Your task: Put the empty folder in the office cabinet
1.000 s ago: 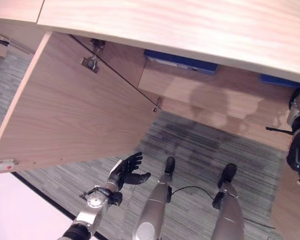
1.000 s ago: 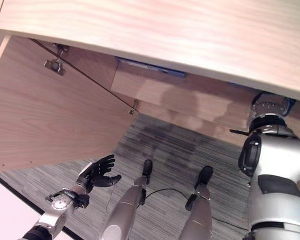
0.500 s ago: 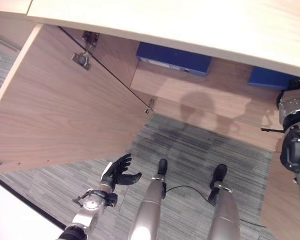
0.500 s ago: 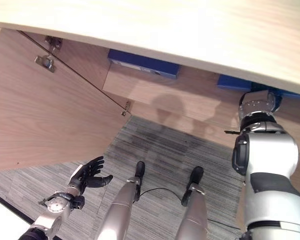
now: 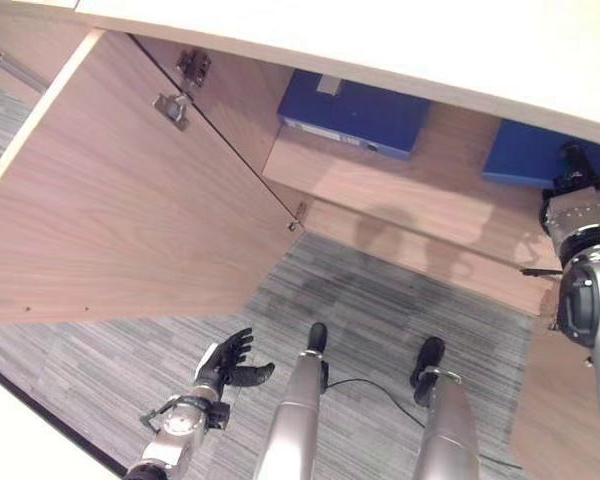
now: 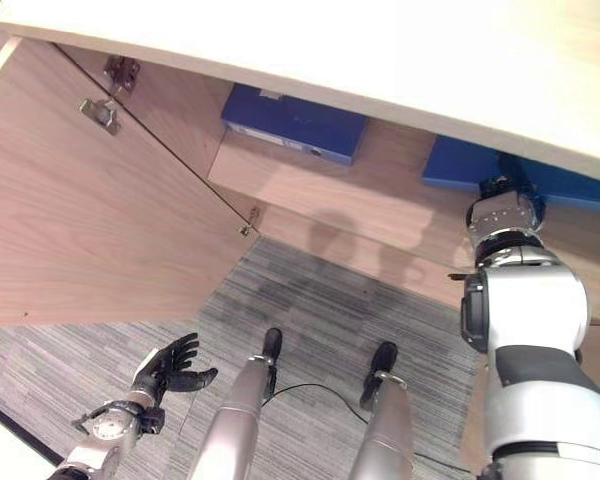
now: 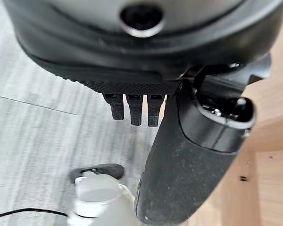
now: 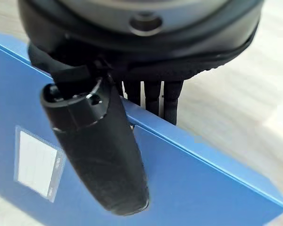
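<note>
Inside, the right hand (image 8: 108, 155) is open at the edge of the blue folder (image 8: 188, 183) on the cabinet shelf (image 6: 380, 215); the left hand (image 5: 225, 362) is hanging open above the carpet (image 5: 380, 310).

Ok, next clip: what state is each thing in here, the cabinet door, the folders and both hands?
Cabinet door: swung wide open.
Blue folder on the right: lying on the cabinet shelf, with the open right hand at its edge.
Second blue folder: lying flat further left on the same shelf, untouched.
Right hand: open at the edge of the blue folder.
Left hand: open, holding nothing, low over the carpet.
</note>
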